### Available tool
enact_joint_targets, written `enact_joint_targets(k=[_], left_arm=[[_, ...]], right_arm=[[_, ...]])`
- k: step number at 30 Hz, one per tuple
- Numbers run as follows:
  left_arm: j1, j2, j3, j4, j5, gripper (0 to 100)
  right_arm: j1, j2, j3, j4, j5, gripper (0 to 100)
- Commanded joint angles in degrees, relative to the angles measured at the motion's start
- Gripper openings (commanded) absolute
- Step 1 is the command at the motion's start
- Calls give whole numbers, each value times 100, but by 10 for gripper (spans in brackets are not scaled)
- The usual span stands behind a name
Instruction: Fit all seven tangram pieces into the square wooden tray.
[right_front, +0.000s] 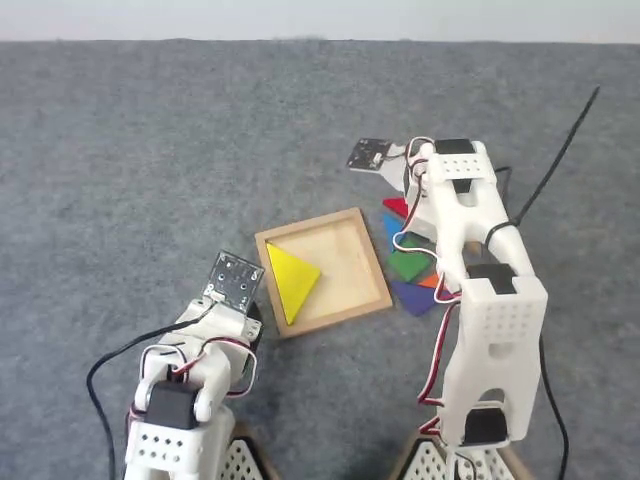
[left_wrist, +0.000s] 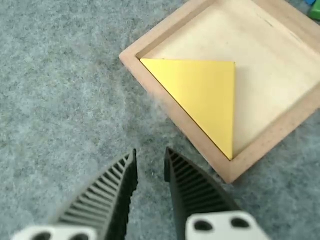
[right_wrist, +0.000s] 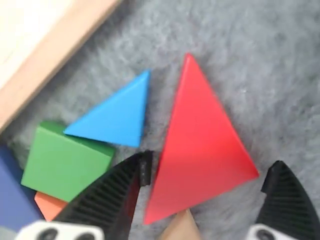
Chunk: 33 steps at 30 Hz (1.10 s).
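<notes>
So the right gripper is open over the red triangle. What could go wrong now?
1. The right gripper has one finger close to the blue triangle; closing on the red triangle may nudge it.
2. The red triangle lies flat on the grey carpet, so the fingers could slip off its edges.
3. The yellow triangle lies in the tray; a careless drop could land on it.

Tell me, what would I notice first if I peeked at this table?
A bright yellow triangle lying alone in the wooden tray in the middle of the table. Beside the tray sits a colourful bunch of pieces, where the right arm's open fingers straddle a big red triangle.
</notes>
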Motion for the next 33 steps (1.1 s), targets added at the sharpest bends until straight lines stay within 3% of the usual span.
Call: enact_joint_targets(k=[1, 10, 17, 25, 33], left_arm=[[0, -9, -40, 26, 70, 88], [0, -9, -40, 26, 70, 88], [0, -9, -40, 26, 70, 88], [0, -9, -40, 26, 70, 88], [0, -9, -40, 26, 70, 88]], right_arm=[[-84, 31, -79, -110, 193, 361], [-92, -4, -97, -110, 202, 167], [-101, -233, -123, 163, 185, 163], [-154, -1332, -105, 505, -484, 164], [-655, -2105, -97, 1174, -668, 162]])
